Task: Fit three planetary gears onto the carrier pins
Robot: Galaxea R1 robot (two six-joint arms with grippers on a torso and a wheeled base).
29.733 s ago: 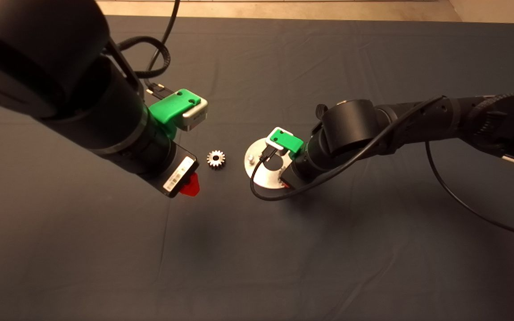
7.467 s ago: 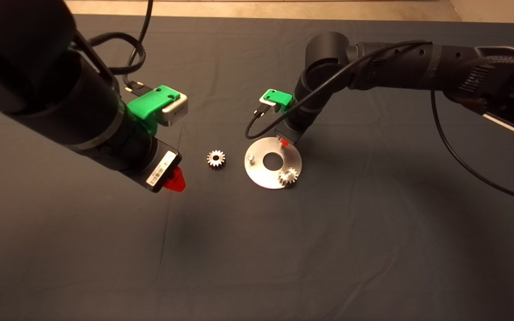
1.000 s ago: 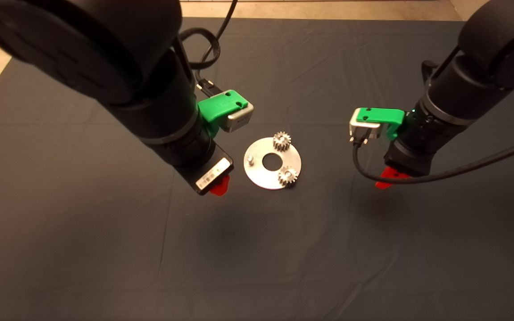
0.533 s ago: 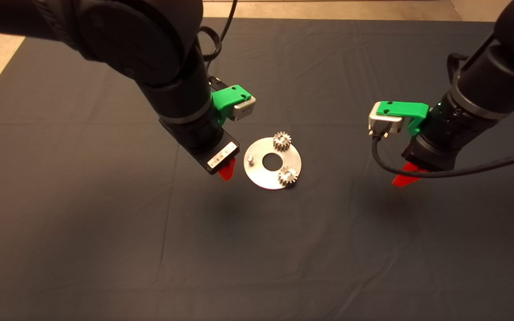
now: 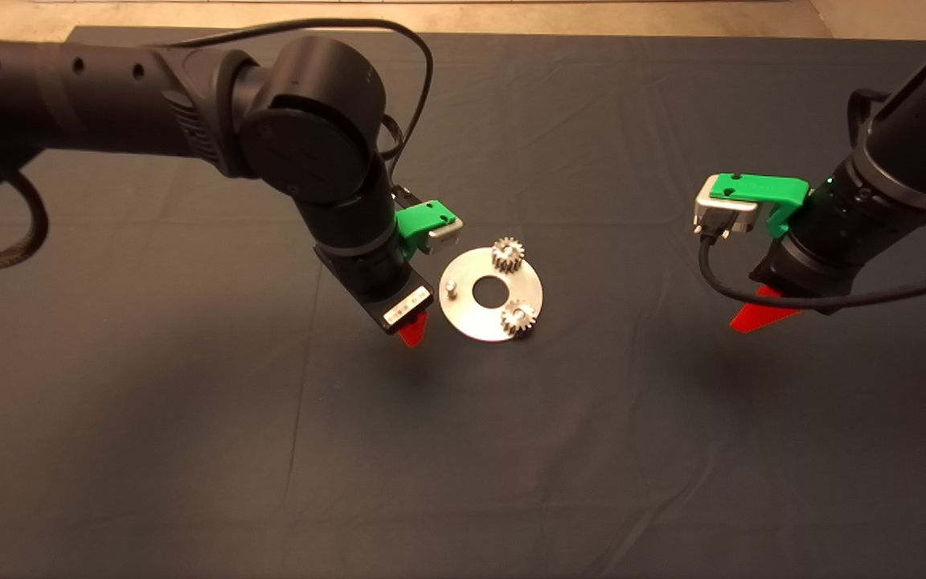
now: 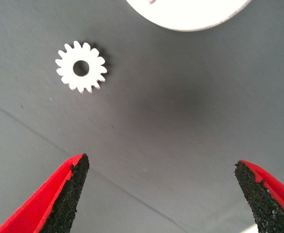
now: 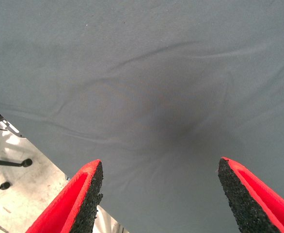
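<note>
A shiny round disc (image 5: 471,315) lies mid-mat, and its carrier pins hold two planetary gears, one at the far side (image 5: 507,255) and one at the near side (image 5: 518,318). The left pin (image 5: 450,285) is bare. The third gear (image 6: 81,66) lies flat on the mat beside the disc's edge (image 6: 190,14); in the head view the left arm hides it. My left gripper (image 5: 412,328) (image 6: 161,194) hovers open above the mat just left of the disc, with the gear beyond its fingertips. My right gripper (image 5: 764,315) (image 7: 159,194) hangs open and empty at the right.
The dark mat (image 5: 463,450) has soft creases. In the right wrist view the mat's edge (image 7: 50,155) shows, with pale floor and black stand legs (image 7: 6,170) beyond it. A black cable (image 5: 833,301) loops under the right wrist.
My left arm has swung down and right, bringing its gripper closer to the disc's left side. My right gripper has drawn further right, away from the disc.
</note>
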